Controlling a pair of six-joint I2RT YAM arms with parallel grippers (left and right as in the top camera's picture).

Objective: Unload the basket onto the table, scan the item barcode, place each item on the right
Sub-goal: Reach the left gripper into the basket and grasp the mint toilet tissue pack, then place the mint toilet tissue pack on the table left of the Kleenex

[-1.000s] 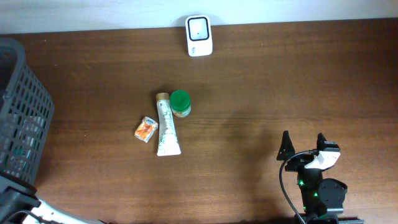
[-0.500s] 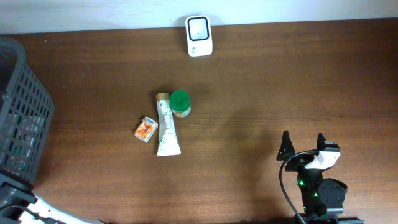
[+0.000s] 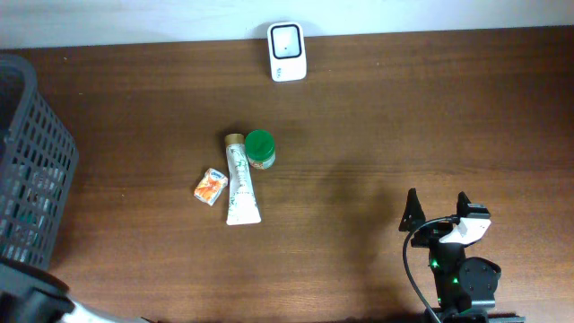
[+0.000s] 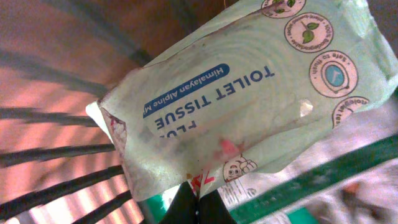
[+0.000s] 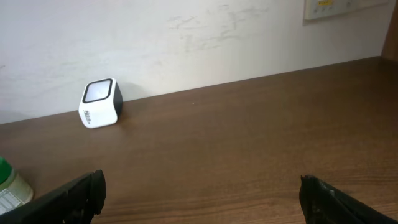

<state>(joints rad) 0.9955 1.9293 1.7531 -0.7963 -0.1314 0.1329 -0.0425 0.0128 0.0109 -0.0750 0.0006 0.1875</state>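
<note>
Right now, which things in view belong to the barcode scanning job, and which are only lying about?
For the job: white scanner; toilet tissue pack, pinched at its edge by the shut left hand; basket around it.
Lying about: tube; green-lidded jar; orange packet; right hand, open and idle.

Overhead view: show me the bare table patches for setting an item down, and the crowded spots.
Widest bare wood: right of the green-lidded jar, between the scanner and the right gripper. Also free: the strip between the basket and the orange packet. Crowded: the centre, where packet, tube and jar lie close together.
</note>
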